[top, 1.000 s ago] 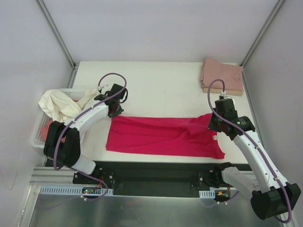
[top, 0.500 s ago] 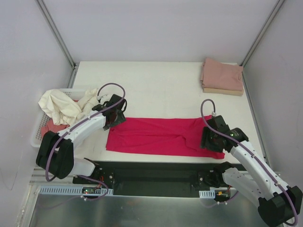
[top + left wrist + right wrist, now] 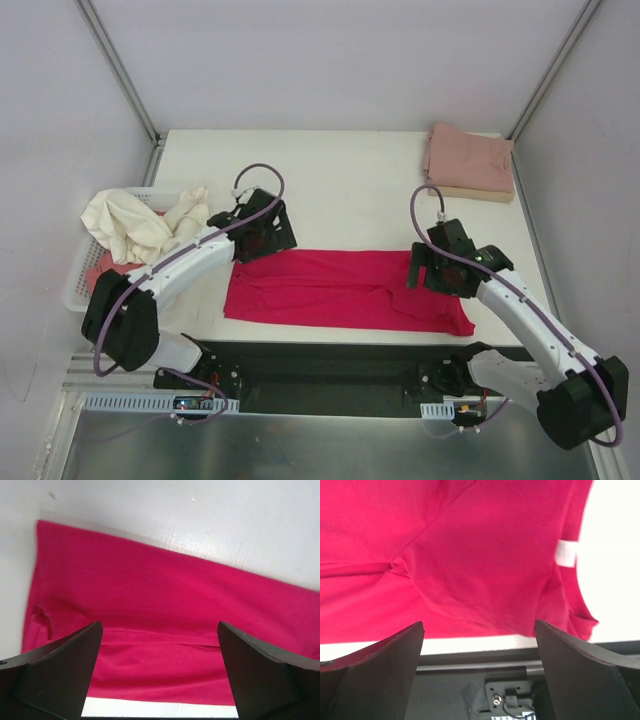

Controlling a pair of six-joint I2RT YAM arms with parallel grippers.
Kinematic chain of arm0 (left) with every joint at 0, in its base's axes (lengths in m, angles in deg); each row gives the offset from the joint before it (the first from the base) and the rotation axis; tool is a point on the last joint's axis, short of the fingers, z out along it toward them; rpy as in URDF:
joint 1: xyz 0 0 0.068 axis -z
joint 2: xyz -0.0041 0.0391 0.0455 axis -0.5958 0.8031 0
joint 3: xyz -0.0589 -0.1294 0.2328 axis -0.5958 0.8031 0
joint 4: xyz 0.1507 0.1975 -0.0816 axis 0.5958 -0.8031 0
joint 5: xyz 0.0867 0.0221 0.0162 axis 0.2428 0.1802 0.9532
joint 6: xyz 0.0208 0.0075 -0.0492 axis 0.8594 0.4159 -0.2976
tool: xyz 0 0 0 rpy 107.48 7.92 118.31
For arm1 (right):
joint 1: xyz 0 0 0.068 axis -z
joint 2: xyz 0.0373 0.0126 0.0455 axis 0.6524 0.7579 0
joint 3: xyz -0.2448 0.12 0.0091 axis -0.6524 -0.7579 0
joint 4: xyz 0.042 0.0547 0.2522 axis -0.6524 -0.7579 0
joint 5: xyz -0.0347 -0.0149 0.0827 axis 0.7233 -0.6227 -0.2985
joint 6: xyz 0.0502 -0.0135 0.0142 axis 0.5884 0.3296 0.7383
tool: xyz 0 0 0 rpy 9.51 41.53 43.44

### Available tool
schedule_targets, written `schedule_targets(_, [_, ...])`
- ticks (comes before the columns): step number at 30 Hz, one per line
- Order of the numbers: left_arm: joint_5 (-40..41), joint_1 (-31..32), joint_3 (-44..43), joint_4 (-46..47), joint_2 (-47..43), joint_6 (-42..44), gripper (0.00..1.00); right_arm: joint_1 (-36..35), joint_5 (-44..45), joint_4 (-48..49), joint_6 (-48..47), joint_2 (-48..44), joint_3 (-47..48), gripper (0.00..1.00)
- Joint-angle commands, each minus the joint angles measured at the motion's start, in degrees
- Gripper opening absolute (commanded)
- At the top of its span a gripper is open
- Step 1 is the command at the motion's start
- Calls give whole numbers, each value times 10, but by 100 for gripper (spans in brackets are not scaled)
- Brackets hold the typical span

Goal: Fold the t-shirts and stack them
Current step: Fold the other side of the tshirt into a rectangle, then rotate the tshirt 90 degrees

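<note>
Lying flat, crimson-red t-shirt [image 3: 340, 290] folded into a long creased strip

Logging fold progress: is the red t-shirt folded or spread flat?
Partly folded: the red t-shirt lies as a long narrow strip, a layer edge running lengthwise in the left wrist view.

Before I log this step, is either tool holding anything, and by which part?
Nothing is held: the left tool and right tool are both open above the flat red t-shirt.
</note>
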Motion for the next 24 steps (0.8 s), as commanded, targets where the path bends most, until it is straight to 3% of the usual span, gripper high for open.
schedule_targets(1, [-78,7,-17,31,67,28,99,5,-16,64,21,66,17,97])
schedule_targets(9, [-75,7,35,37,102,24,99,25,-76,148,54,217,-18,97])
schedule_targets(16, [-67,7,116,39,66,-15,99,26,-120,179,48,403,65,97])
schedule_targets(20, [-71,7,149,46,38,-41,99,28,-132,168,30,510,175,97])
schedule_targets(24, [-76,7,179,52,8,-85,99,29,-148,122,16,633,376,97])
